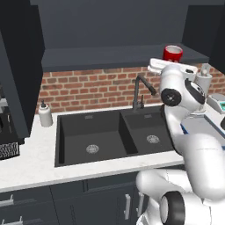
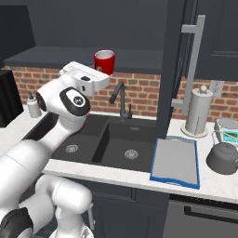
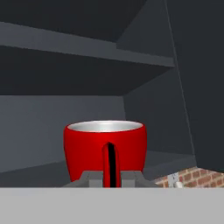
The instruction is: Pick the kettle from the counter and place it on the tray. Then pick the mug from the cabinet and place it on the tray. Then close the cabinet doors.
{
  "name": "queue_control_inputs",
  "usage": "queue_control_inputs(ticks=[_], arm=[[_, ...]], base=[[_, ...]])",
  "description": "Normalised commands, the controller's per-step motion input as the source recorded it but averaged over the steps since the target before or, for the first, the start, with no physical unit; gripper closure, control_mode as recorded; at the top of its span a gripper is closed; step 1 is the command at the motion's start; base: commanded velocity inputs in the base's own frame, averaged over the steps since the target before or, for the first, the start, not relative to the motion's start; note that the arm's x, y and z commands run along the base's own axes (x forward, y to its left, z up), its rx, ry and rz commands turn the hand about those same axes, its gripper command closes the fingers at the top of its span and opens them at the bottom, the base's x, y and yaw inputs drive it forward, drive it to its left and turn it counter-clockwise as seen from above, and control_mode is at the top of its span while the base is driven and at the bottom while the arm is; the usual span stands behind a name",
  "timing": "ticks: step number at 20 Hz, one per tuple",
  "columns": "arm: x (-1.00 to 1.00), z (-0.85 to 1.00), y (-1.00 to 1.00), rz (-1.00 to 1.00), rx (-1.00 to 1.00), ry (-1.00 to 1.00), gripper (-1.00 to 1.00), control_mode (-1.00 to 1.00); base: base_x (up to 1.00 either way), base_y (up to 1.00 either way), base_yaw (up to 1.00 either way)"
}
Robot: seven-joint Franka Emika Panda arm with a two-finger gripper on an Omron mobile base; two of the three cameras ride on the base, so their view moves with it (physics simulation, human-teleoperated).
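Right base view: kettle [image 2: 226, 158] sits on the counter [image 2: 211, 182] just right of the tray [image 2: 175, 162], not on it, so step 1 isn't done. Mug [image 3: 105, 150] is held just in front of the cabinet [image 1: 110, 57] shelf, above and left of the tray. Gripper [image 3: 110, 178] looks pinched on the mug handle, fingers [image 3: 89, 178] nearly together. Doors [image 2: 174, 69] open. No readable writing or brands.

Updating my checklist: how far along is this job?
Nothing done: the dark grey metal kettle sits on the white counter beside the blue-rimmed grey tray. In hand: claw shut on the red mug's handle just in front of the navy cabinet's shelf. Left: both placements, closing doors.
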Motion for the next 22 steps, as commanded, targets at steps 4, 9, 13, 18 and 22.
queue_control_inputs(ticks=[4, 9, 13, 18, 22], arm=[[-0.74, 0.12, 0.15, 0.0, -0.09, 0.1, 1.0, -1.0], [-0.66, 0.01, 0.15, 0.0, -0.11, 0.22, 1.0, -1.0], [-0.51, 0.0, 0.18, 0.02, -0.14, 0.34, 1.0, -1.0], [-0.39, 0.12, 0.09, 0.03, -0.07, 0.31, 1.0, -1.0], [-0.51, 0.11, 0.06, 0.0, -0.01, 0.21, 1.0, -1.0]], base=[[0.0, 0.0, 0.0], [0.0, 0.0, 0.0], [0.0, 0.0, 0.0], [0.0, 0.0, 0.0], [0.0, 0.0, 0.0]])
